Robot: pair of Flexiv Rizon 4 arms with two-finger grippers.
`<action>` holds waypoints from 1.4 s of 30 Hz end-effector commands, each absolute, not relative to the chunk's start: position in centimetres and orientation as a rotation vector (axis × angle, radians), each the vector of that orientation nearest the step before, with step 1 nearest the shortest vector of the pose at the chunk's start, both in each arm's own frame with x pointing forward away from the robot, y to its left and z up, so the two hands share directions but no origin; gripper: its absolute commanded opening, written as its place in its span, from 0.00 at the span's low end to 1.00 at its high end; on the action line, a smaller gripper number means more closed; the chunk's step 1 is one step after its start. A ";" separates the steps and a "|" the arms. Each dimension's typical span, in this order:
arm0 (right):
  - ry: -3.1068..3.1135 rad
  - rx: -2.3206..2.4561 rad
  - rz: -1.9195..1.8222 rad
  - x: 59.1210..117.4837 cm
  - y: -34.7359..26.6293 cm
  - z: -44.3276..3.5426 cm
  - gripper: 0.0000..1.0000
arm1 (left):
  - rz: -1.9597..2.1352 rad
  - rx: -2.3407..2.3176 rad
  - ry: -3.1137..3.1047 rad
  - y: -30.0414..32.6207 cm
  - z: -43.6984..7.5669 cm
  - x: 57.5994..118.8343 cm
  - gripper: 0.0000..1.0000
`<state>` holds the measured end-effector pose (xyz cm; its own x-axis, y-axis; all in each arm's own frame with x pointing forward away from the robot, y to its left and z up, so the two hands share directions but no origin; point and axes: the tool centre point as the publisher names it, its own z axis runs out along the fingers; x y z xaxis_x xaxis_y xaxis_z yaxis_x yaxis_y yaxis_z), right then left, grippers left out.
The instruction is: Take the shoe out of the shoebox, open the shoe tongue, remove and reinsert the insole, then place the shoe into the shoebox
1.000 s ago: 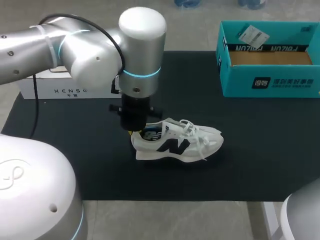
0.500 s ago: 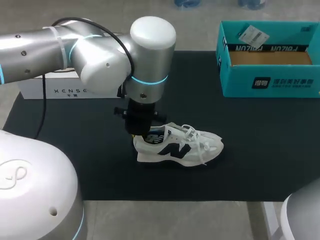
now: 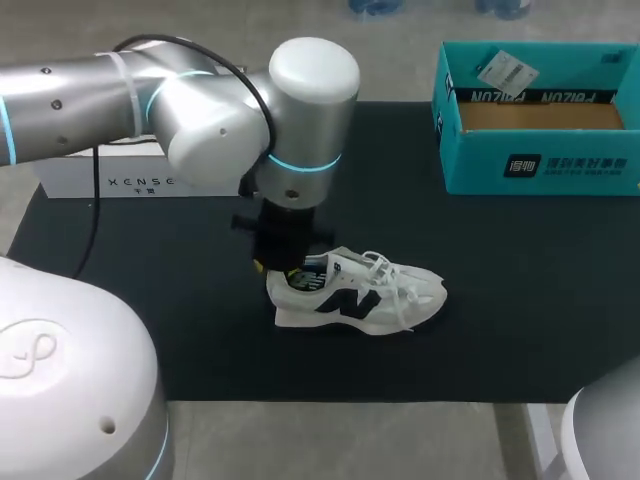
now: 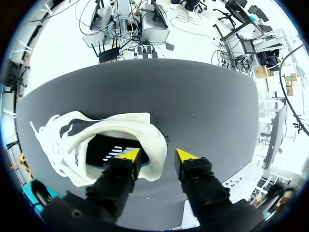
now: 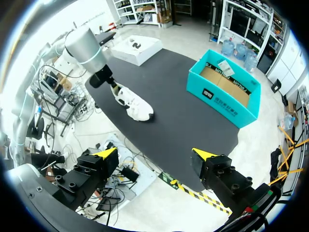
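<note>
The left end effector (image 4: 157, 155) stood spread at the heel of the shoe (image 4: 111, 125). One finger was down inside the opening, over the dark insole (image 4: 113, 151). The other was outside the heel collar with a sliver of gap, so it pinched nothing. The heel wall lay between the fingers, and my judgement was that closing them would catch it.

From that end effector (image 3: 280, 265) the shoe (image 3: 350, 298) ran lengthwise away, with the heel under the fingers and the toe farthest off. It lay on its sole on the dark surface (image 3: 500, 330), with bare room on all sides and no edge close.

The teal shoebox (image 3: 540, 165) sat well apart beyond the toe, open side up.

The right end effector (image 5: 154, 153) hung wide open off the surface, much farther from the shoe (image 5: 135, 104).
</note>
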<state>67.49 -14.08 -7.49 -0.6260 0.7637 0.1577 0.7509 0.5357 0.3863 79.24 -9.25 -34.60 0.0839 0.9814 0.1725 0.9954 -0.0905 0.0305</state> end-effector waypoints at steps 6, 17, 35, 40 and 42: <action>2.732 1.347 0.658 67.8 -14.1 -7.4 1.00 | 0.199 -2.093 -2.292 -3.6 -30.5 77.8 1.00; 2.732 1.347 0.658 67.8 -14.1 -7.4 1.00 | 0.470 -1.790 -2.567 1.2 -31.9 75.2 1.00; 2.732 1.347 0.658 67.8 -14.1 -7.4 1.00 | 0.470 -1.790 -2.567 1.2 -31.9 75.2 1.00; 2.732 1.347 0.658 67.8 -14.1 -7.4 1.00 | 0.657 -1.373 -2.969 2.3 -31.7 75.6 1.00; 2.732 1.347 0.658 67.8 -14.1 -7.4 1.00 | 0.783 -1.141 -3.135 3.3 -31.9 74.9 1.00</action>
<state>67.46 -14.09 -7.54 -0.6259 0.7637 0.1580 0.7508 0.5352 0.3872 76.38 1.80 -31.59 -0.4877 0.8509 -0.1951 0.8639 0.4382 -0.2483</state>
